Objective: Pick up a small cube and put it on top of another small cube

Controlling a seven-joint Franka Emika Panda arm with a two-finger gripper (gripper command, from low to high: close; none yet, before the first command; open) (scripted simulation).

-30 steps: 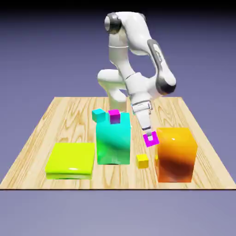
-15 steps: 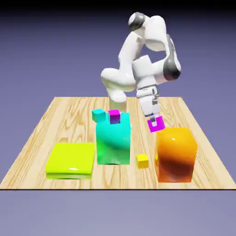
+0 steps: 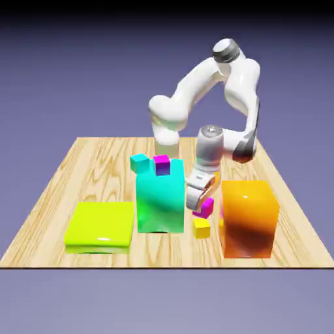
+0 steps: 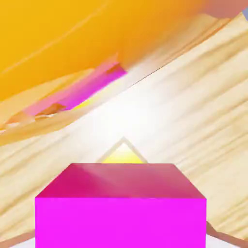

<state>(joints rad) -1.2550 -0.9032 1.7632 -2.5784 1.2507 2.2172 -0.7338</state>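
The tool is gripping the small magenta-pink cube between its closed-in fingers, hanging low in the narrow lane between the tall teal block and the big orange block. The magenta-pink cube is sitting just above the tiny yellow cube, which is resting on the desk near the front edge; whether the two are touching cannot be told. In the hand view the held cube is filling the lower part, with a corner of the yellow cube peeking out right behind it and the orange block looming close along the top.

Room is tight here: the teal block's side is standing just beside the tool on the exterior view's left, the orange block's face just beside it on the right. Open desk is lying toward the far corners and along the exterior view's right edge. The flat lime slab is occupying the front left, and a tiny teal cube and a magenta-topped cube are sitting on the teal block's top.

Compared with a second ago, the arm is bending differently, its elbow now swinging over to the exterior view's right, and the held cube is lying lower than half a second ago, closer over the yellow cube. The other blocks are staying put.
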